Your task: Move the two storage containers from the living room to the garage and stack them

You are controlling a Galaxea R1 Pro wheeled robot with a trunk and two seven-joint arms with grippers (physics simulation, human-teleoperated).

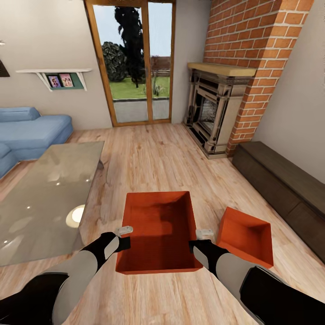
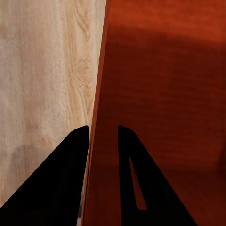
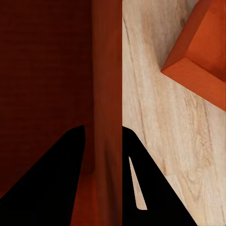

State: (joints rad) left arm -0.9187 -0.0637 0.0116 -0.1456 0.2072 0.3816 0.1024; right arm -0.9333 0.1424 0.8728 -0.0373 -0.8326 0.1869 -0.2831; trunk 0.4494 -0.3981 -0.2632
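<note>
Gripping item: near container [image 1: 158,234] on living-room plank floor [image 1: 153,158], left gripper [image 2: 102,141] and right gripper [image 3: 103,141] each pinching an opposite side wall. Second container [image 1: 246,234] just beside, apart. Handling advice: lift both sides evenly, level.

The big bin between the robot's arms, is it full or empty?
Empty. The bin shows only its bare orange-red bottom and walls from above. Each gripper's fingers straddle one of its side walls.
</note>
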